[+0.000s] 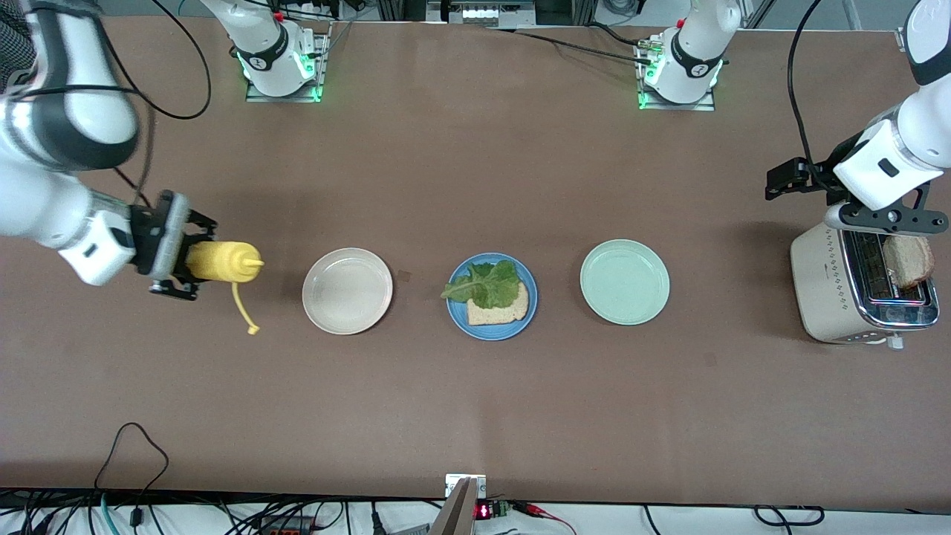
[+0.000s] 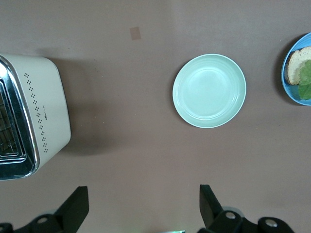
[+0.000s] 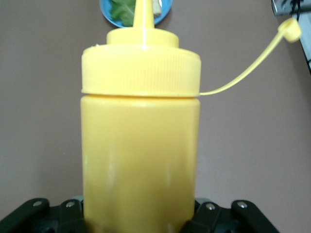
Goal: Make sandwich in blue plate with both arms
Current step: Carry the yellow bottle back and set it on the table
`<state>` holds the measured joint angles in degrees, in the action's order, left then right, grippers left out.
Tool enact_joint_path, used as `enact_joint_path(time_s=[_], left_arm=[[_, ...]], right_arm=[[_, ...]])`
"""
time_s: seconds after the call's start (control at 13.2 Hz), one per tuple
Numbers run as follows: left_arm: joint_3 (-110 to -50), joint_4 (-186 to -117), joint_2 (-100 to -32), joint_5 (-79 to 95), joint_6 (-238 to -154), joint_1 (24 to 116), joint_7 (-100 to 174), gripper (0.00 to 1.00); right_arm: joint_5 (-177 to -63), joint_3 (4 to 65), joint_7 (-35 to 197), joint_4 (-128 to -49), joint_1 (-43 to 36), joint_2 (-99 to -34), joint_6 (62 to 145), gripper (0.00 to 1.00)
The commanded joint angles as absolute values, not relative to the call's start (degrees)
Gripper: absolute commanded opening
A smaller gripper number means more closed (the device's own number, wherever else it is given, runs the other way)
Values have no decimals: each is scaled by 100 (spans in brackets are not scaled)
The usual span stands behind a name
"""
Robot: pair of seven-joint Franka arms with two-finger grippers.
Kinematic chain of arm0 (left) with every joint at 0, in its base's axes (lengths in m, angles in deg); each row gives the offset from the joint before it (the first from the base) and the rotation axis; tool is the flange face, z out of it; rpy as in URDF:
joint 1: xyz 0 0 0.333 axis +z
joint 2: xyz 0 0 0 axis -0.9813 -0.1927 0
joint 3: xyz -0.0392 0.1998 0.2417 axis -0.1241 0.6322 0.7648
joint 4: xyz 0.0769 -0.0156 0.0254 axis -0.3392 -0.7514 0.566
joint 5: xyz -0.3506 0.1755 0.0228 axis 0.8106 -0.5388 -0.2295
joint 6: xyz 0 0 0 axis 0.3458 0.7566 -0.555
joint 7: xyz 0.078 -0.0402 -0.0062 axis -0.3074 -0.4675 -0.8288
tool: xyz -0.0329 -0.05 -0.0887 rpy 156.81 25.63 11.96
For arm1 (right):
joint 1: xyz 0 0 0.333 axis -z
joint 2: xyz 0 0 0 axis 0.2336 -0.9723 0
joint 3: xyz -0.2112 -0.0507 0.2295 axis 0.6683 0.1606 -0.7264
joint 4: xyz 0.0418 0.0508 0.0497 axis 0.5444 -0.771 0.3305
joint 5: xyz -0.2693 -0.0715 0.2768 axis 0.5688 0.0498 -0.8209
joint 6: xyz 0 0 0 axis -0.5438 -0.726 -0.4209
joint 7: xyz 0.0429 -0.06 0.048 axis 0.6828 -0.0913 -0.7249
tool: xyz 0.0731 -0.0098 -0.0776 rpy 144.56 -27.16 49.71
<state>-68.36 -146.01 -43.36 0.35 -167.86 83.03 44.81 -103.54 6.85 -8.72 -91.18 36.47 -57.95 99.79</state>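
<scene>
Three plates [image 1: 347, 290] stand in one row; the middle plate [image 1: 475, 324] holds bread [image 1: 513, 310] with lettuce [image 1: 487, 284] on it.

My blue plate [image 1: 492, 297] mid-bench, round with raised rim, between the other two plates, one pale brown-crusted bread slice [image 1: 499, 307] flat on it, crinkled green lettuce leaf [image 1: 484, 283] on top, overhanging the rim

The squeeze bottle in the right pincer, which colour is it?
Yellow; the squeeze bottle shows best in the right wrist view.
</scene>
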Motion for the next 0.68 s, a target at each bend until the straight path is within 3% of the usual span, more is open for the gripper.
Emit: enact_joint_path(time_s=[0.0, 0.3, 0.6], left_arm=[[-6772, -14570, -4336, 105, -16676, 8381, 4475, 100], [-6762, -14552, -4450, 62, -16685, 8671, 4537, 100], [-6762, -14552, -4451, 53, -16685, 8671, 4528, 100]], right_arm=[[-11260, 1113, -2208, -9219, 3944, -5756, 9424, 0], [-12325, 2107, -3738, -9219, 4049, -6230, 8563, 0], [-12871, 2276, -4900, -9070, 4549, -7195, 7973, 0]])
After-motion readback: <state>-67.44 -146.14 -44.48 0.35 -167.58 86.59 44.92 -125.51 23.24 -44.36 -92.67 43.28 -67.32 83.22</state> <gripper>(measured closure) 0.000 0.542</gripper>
